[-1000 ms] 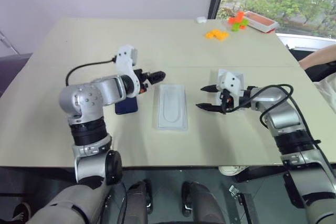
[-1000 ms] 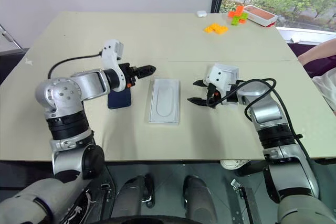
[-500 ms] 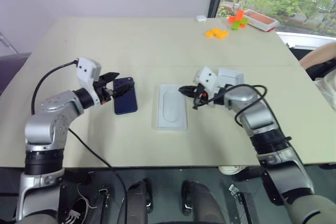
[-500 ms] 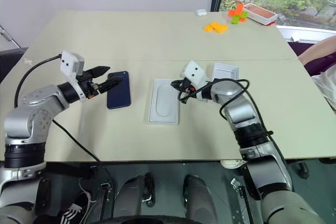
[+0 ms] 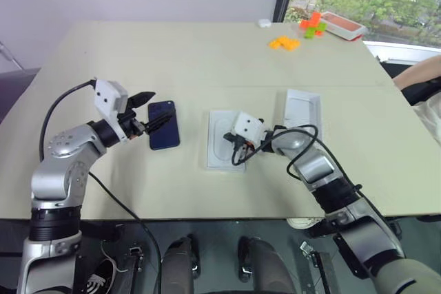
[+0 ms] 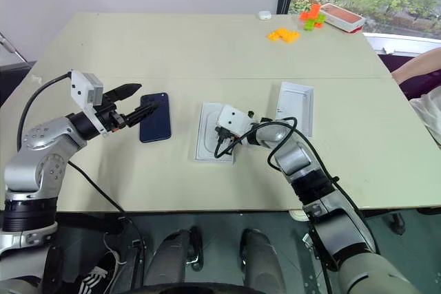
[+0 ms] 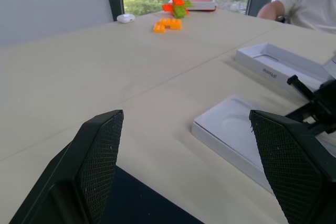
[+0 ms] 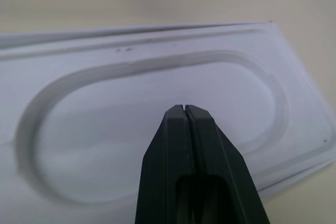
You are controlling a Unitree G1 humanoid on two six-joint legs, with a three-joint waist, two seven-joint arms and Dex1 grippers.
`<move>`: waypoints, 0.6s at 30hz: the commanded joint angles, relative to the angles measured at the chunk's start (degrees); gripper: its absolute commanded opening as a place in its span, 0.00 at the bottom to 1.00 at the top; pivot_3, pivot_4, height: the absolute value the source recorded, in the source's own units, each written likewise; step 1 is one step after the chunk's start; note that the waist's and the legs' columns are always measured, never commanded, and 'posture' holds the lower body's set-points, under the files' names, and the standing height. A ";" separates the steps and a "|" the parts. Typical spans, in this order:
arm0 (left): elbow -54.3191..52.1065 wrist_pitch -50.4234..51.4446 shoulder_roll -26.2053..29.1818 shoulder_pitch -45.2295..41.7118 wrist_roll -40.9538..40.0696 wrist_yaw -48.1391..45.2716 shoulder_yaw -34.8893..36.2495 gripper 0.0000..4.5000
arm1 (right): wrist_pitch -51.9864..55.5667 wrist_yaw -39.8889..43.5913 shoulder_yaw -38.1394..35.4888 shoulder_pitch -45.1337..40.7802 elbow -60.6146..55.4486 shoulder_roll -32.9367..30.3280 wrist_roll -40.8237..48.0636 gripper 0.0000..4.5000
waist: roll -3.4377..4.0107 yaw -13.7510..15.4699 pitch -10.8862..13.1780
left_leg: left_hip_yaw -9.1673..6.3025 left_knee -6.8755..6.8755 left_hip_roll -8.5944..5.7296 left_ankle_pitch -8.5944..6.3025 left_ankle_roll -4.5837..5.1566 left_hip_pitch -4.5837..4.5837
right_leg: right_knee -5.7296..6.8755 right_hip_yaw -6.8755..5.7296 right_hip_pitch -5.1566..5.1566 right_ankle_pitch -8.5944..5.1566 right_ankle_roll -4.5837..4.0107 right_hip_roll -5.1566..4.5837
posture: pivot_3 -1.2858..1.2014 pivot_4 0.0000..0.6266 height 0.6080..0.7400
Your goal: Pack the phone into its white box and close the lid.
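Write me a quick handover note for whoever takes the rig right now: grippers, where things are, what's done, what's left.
Left gripper: open, hovering at the phone, which lies flat on the table.
Right gripper: shut, empty, tips over the white insert with the oblong recess.
An open white shell lies to the insert's right, near the right arm.
Done: nothing packed.
Left: box the phone, close the lid.

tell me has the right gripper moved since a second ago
Yes. The right gripper has moved toward the robot's left, from the bare table beside the white insert to over its recess, and its fingers have shut.
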 commanded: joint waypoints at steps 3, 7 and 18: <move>-1.80 -1.51 0.28 -0.95 -0.42 1.46 1.20 0.90 | 6.62 6.18 0.45 2.74 -7.41 -1.19 3.59 0.01 | -0.01 0.06 -0.01 | -0.06 0.00 0.02 0.00 0.00 0.04 | 0.04 0.00 0.01 0.02 -0.04 -0.02 | 0.52 0.24 1.00; -1.41 -1.82 0.27 -1.40 0.15 2.56 0.77 0.90 | 7.26 4.68 0.07 2.86 -7.74 -0.50 2.90 0.01 | -0.01 0.03 -0.01 | -0.08 -0.01 0.02 0.00 0.00 0.07 | 0.07 0.01 0.00 0.03 -0.06 -0.03 | 0.52 0.24 1.00; -1.81 0.01 1.16 -1.20 -0.96 2.56 0.50 0.90 | -0.88 1.86 2.40 1.07 0.06 -1.40 -2.46 0.01 | -0.02 0.09 -0.02 | -0.03 -0.01 0.01 0.00 -0.01 0.07 | 0.06 0.00 0.01 0.03 -0.07 -0.02 | 0.52 0.24 1.00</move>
